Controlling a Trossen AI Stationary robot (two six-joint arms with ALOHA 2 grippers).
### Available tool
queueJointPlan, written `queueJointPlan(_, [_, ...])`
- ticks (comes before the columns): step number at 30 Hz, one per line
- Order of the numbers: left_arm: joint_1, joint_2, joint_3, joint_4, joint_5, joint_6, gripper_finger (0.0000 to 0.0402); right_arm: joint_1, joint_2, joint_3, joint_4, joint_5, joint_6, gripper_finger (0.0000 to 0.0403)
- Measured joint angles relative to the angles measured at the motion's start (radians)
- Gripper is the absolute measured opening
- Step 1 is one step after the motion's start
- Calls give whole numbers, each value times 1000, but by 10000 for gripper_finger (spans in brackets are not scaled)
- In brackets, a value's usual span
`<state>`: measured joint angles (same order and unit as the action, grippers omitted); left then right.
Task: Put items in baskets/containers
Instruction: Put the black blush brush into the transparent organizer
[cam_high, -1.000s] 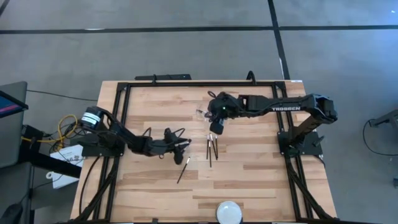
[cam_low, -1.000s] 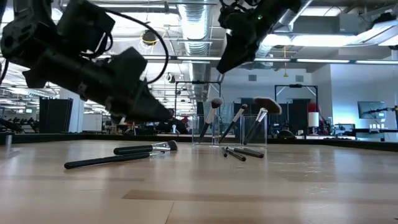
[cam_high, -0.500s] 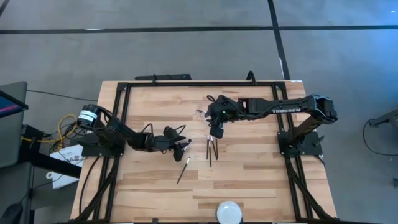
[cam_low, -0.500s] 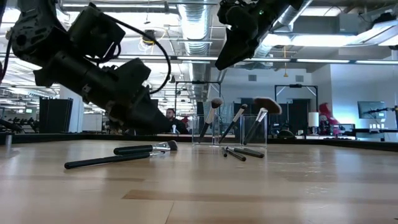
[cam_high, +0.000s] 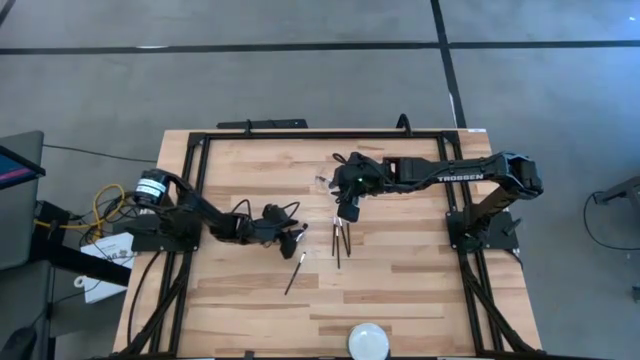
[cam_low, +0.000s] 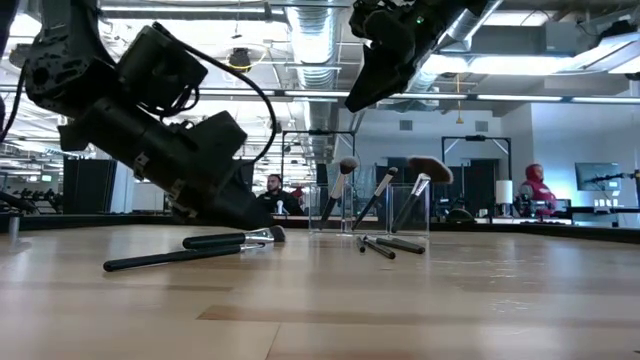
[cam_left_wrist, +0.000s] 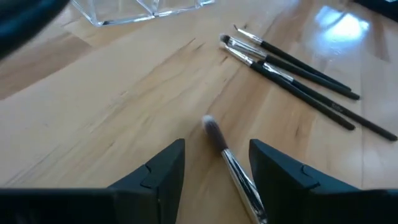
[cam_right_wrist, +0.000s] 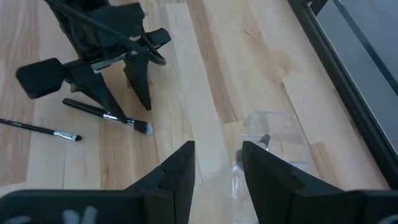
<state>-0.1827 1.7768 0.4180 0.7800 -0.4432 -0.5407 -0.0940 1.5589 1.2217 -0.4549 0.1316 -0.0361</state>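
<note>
My left gripper (cam_high: 296, 238) is open and low over the table. Its fingers stand on either side of a dark-handled brush with a pale tip (cam_left_wrist: 216, 135), also seen in the right wrist view (cam_right_wrist: 109, 115), without touching it. A second, thinner brush (cam_high: 295, 273) lies near it. Four more brushes (cam_high: 338, 240) lie side by side mid-table. The clear container (cam_low: 365, 208) stands toward the far edge with three brushes (cam_low: 421, 186) leaning in it, heads up. My right gripper (cam_high: 347, 213) hangs open in the air between the container and the four brushes.
A white round disc (cam_high: 368, 340) sits at the table's near edge. Black frame rails (cam_high: 190, 190) run along the table's left, right and far sides. People (cam_low: 534, 186) show in the room behind. Bare wood lies near and right of the brushes.
My left gripper has come down toward the table and now stands low over the brush, with its arm tipped more steeply. The brushes and the container have stayed in place.
</note>
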Motion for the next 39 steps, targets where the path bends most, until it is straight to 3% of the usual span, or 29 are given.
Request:
queueJointPlan(5, [29, 54, 43, 1, 66, 0, 175, 0, 0, 0, 5, 0, -1, 123])
queueJointPlan(11, [39, 87, 56, 13, 71, 2, 157, 0, 0, 0, 7, 0, -1, 123])
queueJointPlan(15, [41, 57, 53, -13, 84, 4, 106, 0, 0, 0, 11, 0, -24, 123])
queueJointPlan(19, [51, -1, 51, -13, 107, 19, 24, 0, 0, 0, 23, -1, -34, 122])
queueJointPlan(21, [55, -37, 51, -13, 105, 49, 9, 9, 0, -1, 23, -10, -35, 121])
queueJointPlan(25, [53, -151, 51, -22, 110, 123, 4, 43, 0, -1, 21, -82, -36, 121])
queueJointPlan(31, [52, -302, 51, -218, 187, 187, 13, 101, 0, -1, 15, -80, -63, 121])
queueJointPlan(34, [45, -304, 51, -285, 183, 159, 36, 110, 0, -1, 19, -80, -77, 121])
queueJointPlan(39, [8, -195, 51, -279, 160, 132, 95, 105, 0, -1, 23, -80, -70, 121])
